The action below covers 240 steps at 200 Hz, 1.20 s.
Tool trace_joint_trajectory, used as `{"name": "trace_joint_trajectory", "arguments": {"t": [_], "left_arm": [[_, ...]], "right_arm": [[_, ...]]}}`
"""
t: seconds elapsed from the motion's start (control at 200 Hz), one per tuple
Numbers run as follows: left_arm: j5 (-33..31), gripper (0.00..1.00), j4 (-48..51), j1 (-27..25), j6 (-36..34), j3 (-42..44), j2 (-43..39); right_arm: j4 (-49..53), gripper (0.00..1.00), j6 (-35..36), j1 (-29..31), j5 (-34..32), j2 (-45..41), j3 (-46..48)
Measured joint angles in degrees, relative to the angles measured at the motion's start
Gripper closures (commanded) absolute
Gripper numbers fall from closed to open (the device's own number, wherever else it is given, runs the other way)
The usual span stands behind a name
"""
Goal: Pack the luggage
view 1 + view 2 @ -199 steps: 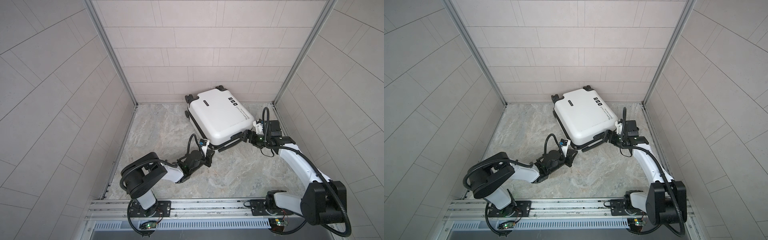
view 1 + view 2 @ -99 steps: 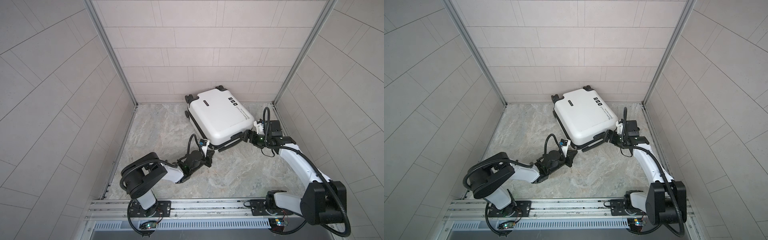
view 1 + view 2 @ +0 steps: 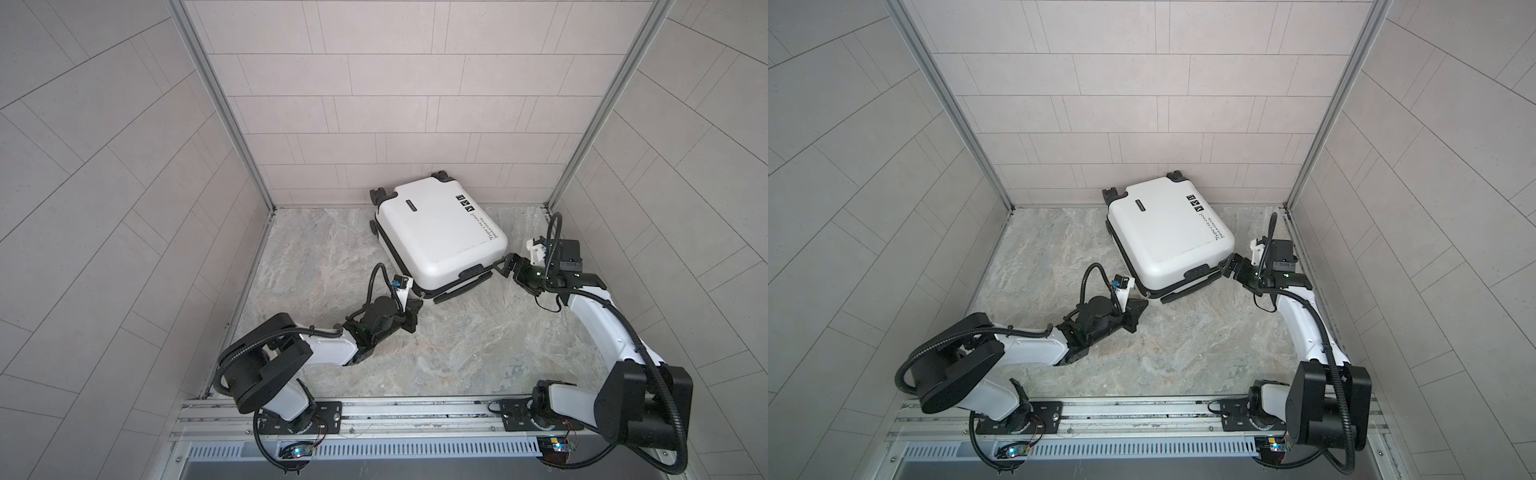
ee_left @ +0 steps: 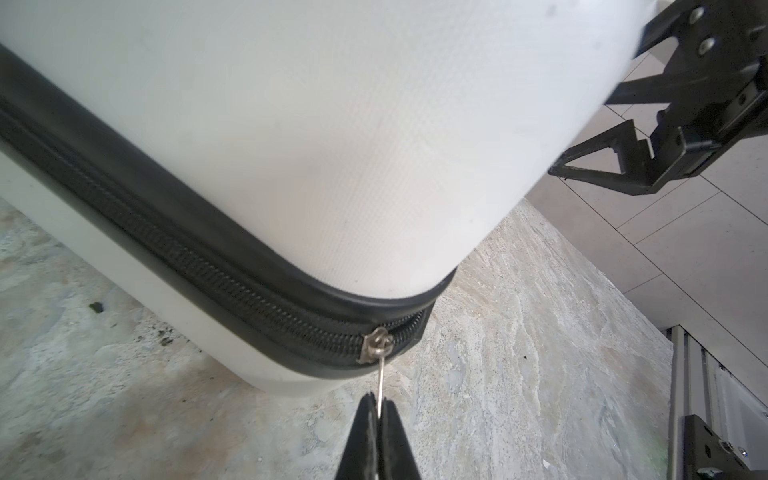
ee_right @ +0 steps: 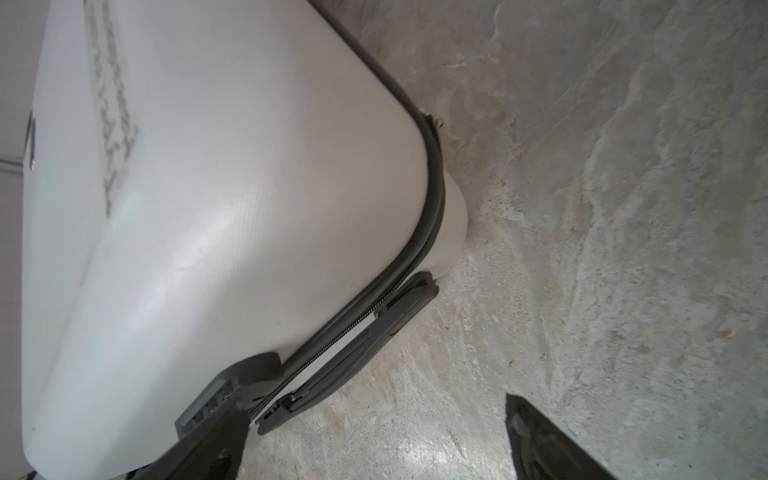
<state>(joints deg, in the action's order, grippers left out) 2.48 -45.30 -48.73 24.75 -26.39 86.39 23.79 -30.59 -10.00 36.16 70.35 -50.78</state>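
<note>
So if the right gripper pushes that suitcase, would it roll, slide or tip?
Probably slide: the suitcase lies flat on the floor, wheels toward the wall. Tipping looks unlikely, lying so low and wide. The hard shell looks stiff.

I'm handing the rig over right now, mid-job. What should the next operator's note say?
Left hand: shut on the thin metal zipper pull at the near left corner of the small white hard-shell suitcase.
Right hand: open, empty, at its near right corner.
Suitcase: flat on the grey marbled floor, lid side up, near the back wall.
Done: lid closed, pull gripped.
Left: run the zipper round; how much is zipped is unclear.
</note>
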Motion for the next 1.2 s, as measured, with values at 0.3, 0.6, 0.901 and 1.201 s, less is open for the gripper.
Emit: {"name": "trace_joint_trajectory", "arguments": {"t": [0.3,0.6,0.901,1.201], "left_arm": [[1.3,1.0,4.3,6.1,0.2,3.2,-6.4],[-0.5,1.0,14.4,13.4,0.3,6.8,-18.0],[1.2,1.0,16.0,14.6,-0.6,6.8,-18.6],[4.9,1.0,15.3,14.9,-1.7,6.8,-18.2]], "right_arm": [[-5.1,0.0,-5.7,-1.5,2.1,3.5,-1.0],[-15.3,0.0,-13.4,-1.0,7.5,6.7,-1.4],[-25.3,0.0,-20.4,6.0,9.6,9.6,-1.4],[-31.2,0.0,-23.8,9.2,8.5,12.7,-0.1]]}}
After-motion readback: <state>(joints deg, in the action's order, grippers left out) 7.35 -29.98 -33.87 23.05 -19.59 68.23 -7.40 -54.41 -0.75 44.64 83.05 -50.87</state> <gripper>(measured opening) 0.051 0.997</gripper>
